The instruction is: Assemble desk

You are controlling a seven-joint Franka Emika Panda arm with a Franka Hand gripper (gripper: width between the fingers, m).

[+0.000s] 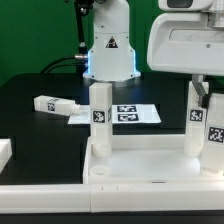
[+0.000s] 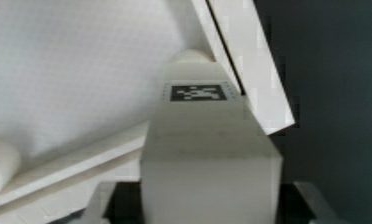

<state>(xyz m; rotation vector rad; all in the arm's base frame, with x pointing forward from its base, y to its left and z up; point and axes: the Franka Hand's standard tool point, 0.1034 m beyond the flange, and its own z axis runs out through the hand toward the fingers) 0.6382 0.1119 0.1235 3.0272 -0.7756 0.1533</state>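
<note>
The desk's white tabletop [image 1: 150, 168] lies rim-up at the front of the table. One white tagged leg [image 1: 100, 115] stands upright at its corner on the exterior view's left. A second leg [image 1: 200, 125] stands upright on the right side of the tabletop. My gripper [image 1: 203, 98] reaches down over its top. In the wrist view this leg [image 2: 209, 150] fills the gap of the gripper [image 2: 209, 205], with a dark finger [image 2: 121, 203] pressed against each side. The tabletop rim [image 2: 250, 70] runs just beyond the leg.
A loose leg [image 1: 55, 104] lies on the black table at the exterior view's left. The marker board [image 1: 132, 113] lies behind the tabletop, in front of the robot base [image 1: 108, 55]. Another white part [image 1: 5, 155] shows at the left edge.
</note>
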